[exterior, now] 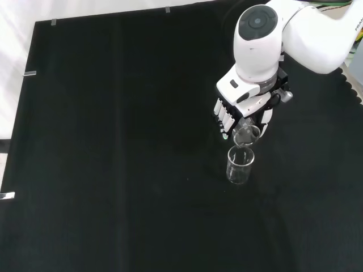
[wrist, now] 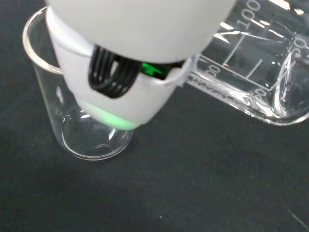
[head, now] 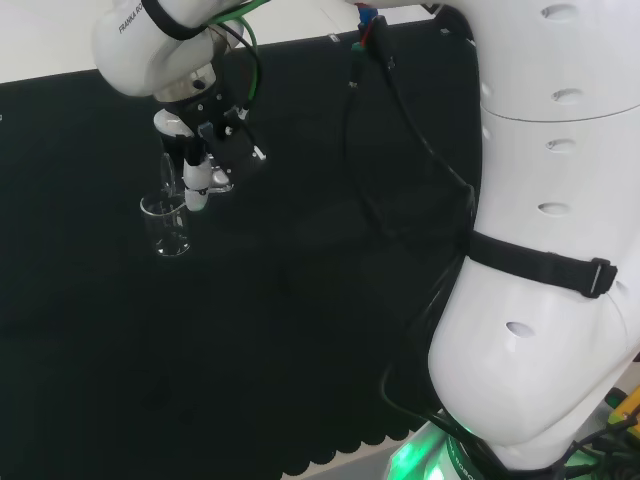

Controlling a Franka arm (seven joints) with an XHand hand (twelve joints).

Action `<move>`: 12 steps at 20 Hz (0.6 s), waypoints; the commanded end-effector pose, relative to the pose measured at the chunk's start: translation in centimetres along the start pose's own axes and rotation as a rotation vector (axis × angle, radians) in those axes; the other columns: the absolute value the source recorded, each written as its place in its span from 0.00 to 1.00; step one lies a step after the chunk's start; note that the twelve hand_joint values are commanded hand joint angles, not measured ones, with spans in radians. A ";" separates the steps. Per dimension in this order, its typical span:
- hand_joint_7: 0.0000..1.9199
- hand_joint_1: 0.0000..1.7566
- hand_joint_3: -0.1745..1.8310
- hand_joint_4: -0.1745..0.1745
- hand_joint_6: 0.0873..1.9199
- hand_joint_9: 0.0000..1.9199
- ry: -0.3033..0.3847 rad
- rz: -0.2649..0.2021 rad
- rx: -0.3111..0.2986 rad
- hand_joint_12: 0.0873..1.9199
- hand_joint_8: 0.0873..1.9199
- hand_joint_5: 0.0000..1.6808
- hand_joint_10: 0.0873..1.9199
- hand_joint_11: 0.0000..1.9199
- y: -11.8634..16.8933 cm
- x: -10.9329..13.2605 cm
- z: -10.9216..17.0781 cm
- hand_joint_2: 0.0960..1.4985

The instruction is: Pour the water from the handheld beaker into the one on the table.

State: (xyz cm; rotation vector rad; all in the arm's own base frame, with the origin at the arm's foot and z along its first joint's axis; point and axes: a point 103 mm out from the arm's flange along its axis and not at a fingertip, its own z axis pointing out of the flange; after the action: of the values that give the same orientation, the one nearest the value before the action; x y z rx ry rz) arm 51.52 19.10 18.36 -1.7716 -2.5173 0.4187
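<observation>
The hand (exterior: 249, 105) is shut on a clear handheld beaker (exterior: 246, 135), which is tipped far over with its mouth just above the table beaker (exterior: 240, 166). That second clear beaker stands upright on the black cloth. In the head view the hand (head: 205, 150) hangs over the standing beaker (head: 167, 228), and the held beaker (head: 168, 178) shows as a thin glass shape beside the fingers. In the wrist view a white finger (wrist: 120, 96) covers part of the standing beaker (wrist: 91, 140); the held beaker (wrist: 251, 77) lies nearly on its side with printed marks showing. I cannot tell how much water either holds.
The arm's big white links (head: 540, 250) and black cables (head: 400, 150) take up the head view's right. In the front view a white link with a round grey cap (exterior: 258, 28) stands above the hand. Black cloth (exterior: 113, 141) stretches wide to the beakers' left there.
</observation>
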 end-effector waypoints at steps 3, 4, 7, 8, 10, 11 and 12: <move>0.84 0.81 0.00 0.00 0.19 0.71 -0.038 0.003 -0.003 0.36 0.00 0.76 0.19 0.62 0.1 0.2 -0.4 0.66; 0.84 0.81 0.00 0.00 0.19 0.71 -0.041 0.005 -0.002 0.36 0.00 0.76 0.19 0.62 0.1 0.2 -0.4 0.66; 0.84 0.81 0.00 0.00 0.19 0.71 -0.064 0.003 0.001 0.36 0.00 0.76 0.19 0.62 0.6 1.8 -1.2 0.66; 0.84 0.81 0.00 0.00 0.19 0.71 -0.057 0.001 -0.003 0.36 0.00 0.76 0.19 0.62 0.5 1.2 -1.0 0.66; 0.84 0.81 0.00 0.00 0.19 0.71 -0.069 -0.004 -0.008 0.36 0.00 0.76 0.19 0.62 0.4 0.7 -0.9 0.66; 0.84 0.81 0.00 0.00 0.19 0.71 -0.076 -0.006 -0.005 0.36 0.00 0.76 0.19 0.62 0.4 0.5 -0.9 0.66; 0.84 0.81 0.00 0.00 0.19 0.71 -0.076 -0.003 -0.006 0.36 0.00 0.76 0.19 0.62 0.4 0.3 -0.9 0.66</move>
State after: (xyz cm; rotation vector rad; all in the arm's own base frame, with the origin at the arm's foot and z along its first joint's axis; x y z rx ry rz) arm 52.05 20.13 19.29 -1.7909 -2.5516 0.4571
